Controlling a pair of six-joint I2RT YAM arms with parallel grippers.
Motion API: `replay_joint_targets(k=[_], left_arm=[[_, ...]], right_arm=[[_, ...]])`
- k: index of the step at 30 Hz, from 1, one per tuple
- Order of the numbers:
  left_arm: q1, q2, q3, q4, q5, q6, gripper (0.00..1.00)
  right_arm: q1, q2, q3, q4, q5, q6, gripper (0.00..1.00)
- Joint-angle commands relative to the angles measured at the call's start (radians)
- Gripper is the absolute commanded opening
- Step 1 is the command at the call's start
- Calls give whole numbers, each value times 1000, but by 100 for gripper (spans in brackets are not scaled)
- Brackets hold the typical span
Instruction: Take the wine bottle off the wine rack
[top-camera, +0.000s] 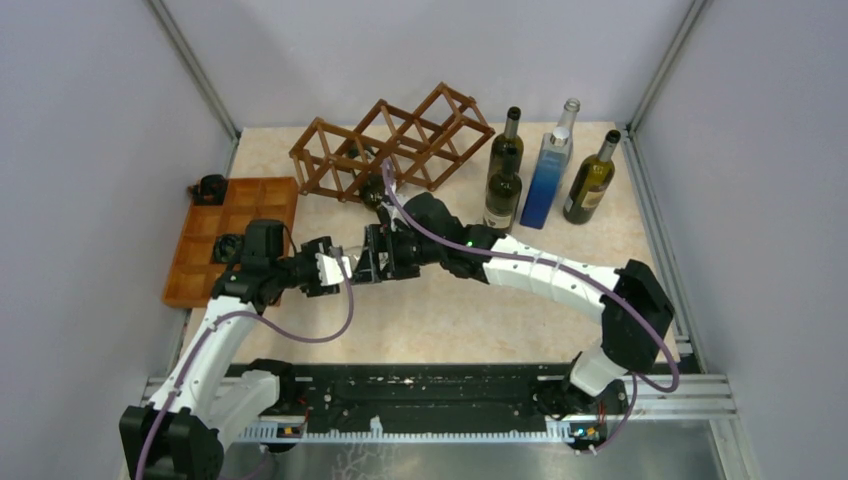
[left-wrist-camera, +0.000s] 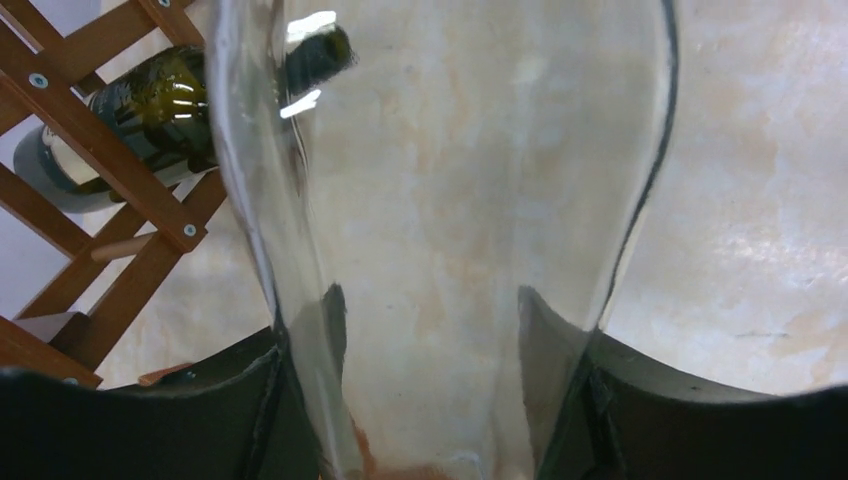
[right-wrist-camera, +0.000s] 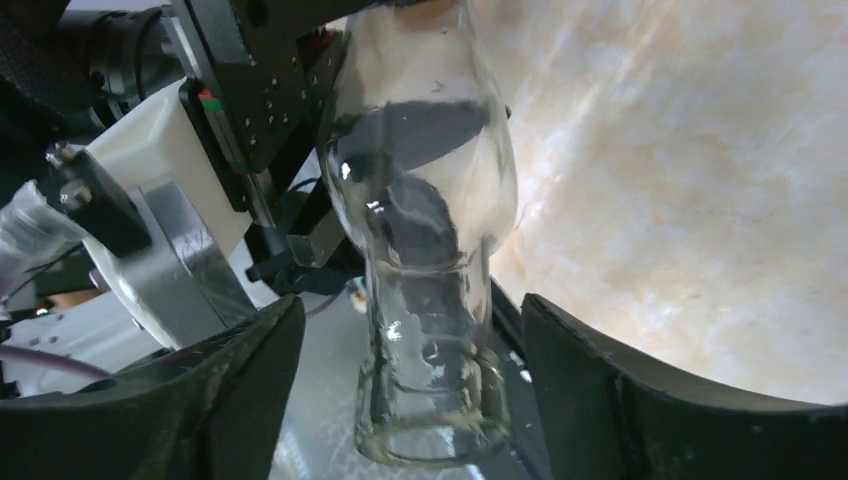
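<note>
Clamping the body of the clear bottle (right-wrist-camera: 420, 200), the left end effector (left-wrist-camera: 430, 345) is closed tight on the glass. The right end effector (right-wrist-camera: 410, 330) straddles the neck with fingers parted, gripping nothing. The bottle's axis runs left to right between them, mouth toward the right arm, above the tabletop (top-camera: 450, 310) and just in front of the rack (top-camera: 390, 145). A green bottle (left-wrist-camera: 150, 110) lies in a rack cell. Standing bottles (top-camera: 548, 178) at the rear carry labels, but none is legible.
</note>
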Motion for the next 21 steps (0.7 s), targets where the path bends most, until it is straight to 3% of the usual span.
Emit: replay_joint_targets(k=[1, 4, 8, 13, 21], left_arm=[[-1, 6, 72, 65, 89, -162, 0], [-1, 40, 146, -35, 206, -224, 0], [-1, 105, 238, -131, 333, -383, 0], [-1, 173, 337, -285, 506, -439, 0], [-1, 202, 397, -360, 695, -514, 0]], right_arm=[[10, -124, 51, 7, 121, -72, 86], [11, -189, 16, 15, 191, -126, 98], [10, -288, -52, 68, 215, -210, 99], [10, -358, -140, 160, 196, -302, 99], [10, -306, -149, 407, 123, -352, 99]])
